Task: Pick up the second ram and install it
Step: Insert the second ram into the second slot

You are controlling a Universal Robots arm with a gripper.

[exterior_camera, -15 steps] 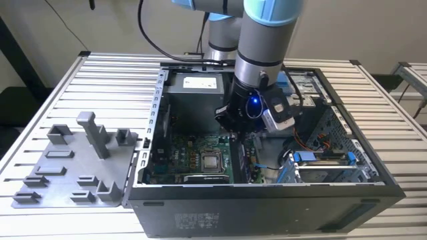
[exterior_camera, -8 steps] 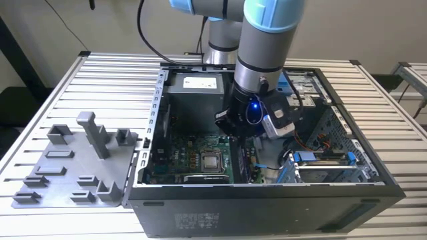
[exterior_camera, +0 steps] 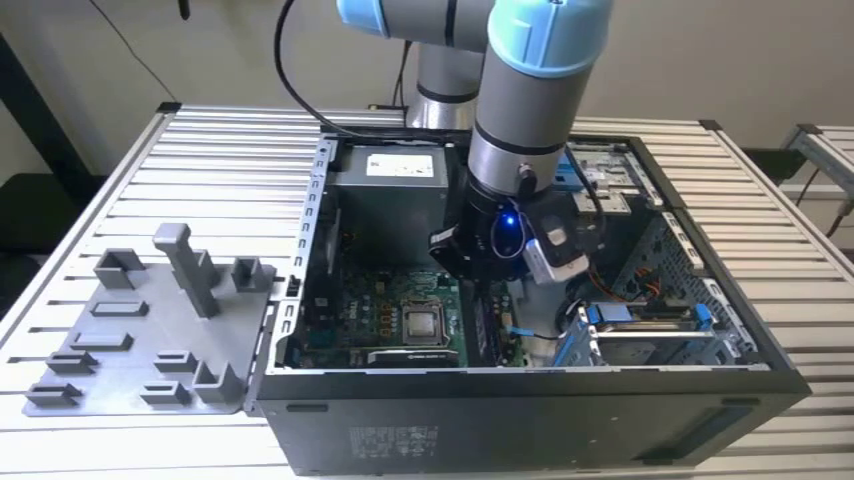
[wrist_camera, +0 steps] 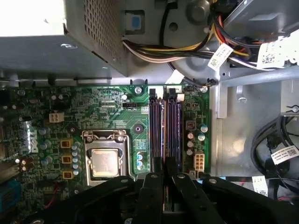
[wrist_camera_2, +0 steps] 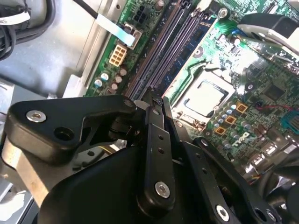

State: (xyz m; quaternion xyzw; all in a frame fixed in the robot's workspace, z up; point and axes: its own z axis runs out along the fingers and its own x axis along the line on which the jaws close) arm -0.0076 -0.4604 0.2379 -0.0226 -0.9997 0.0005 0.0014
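While the gripper (wrist_camera: 163, 171) hung low inside the computer case (exterior_camera: 534, 395), its black fingers (wrist_camera_2: 154, 135) were drawn narrow, almost together, with their tips just over the near end of the memory slots (wrist_camera: 174, 135). The second ram (wrist_camera: 158, 133) looked like a thin dark strip with a bluish sheen, standing on edge in the slot nearer the processor (wrist_camera: 103, 163), in line with the fingertips. Its notched edge was hidden in the slot, and its near end was covered by the gripper's linkage. Whether it was fully seated could not be made out, and the neighbouring slot looked much the same. In the exterior view the arm (exterior_camera: 527, 120) screened only the far end of the slots.
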